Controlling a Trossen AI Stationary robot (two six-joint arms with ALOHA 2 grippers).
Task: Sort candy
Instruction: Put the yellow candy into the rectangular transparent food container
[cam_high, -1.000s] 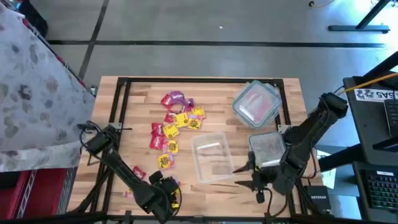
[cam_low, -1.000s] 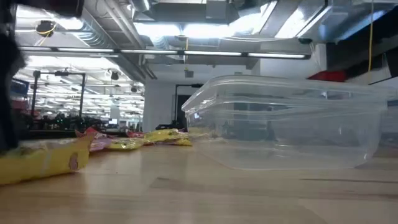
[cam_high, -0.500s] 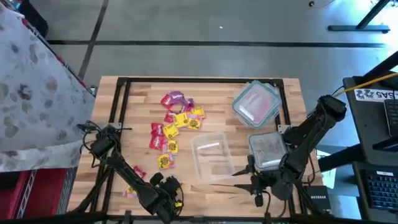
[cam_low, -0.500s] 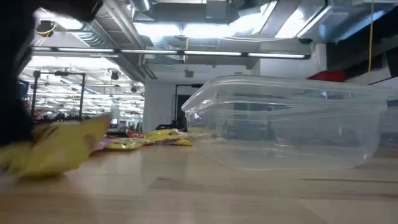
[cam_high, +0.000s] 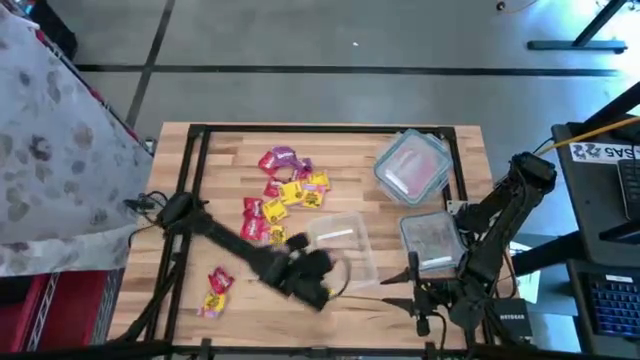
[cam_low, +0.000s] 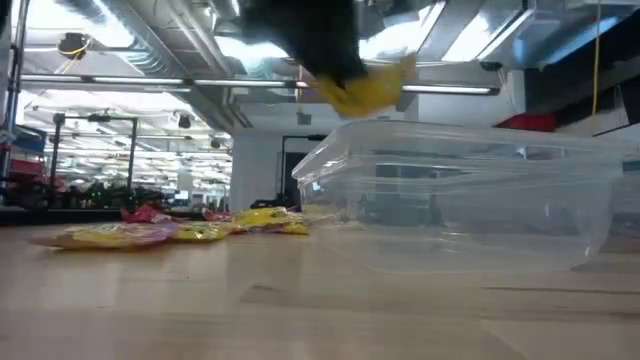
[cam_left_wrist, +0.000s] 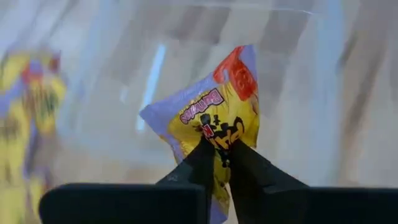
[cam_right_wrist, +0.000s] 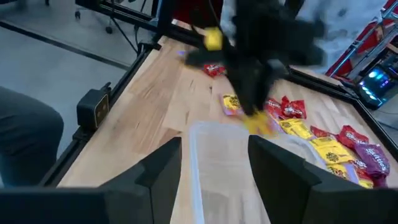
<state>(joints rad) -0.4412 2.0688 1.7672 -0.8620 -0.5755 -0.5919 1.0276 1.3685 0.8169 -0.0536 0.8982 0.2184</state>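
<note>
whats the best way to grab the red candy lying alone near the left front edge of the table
Take the red candy from straight above, pinching across its narrow middle. It lies flat on the table, apart from the main pile, but a yellow candy lies right against its front side. The left tool is nearest but now holds a yellow candy at the clear tub.

I see a glossy yellow candy wrapper (cam_left_wrist: 214, 134) pinched in my left gripper's (cam_left_wrist: 217, 155) matt black fingers, above a clear, shiny plastic tub (cam_low: 470, 205) on the pale, smooth wooden tabletop (cam_high: 420, 305).
</note>
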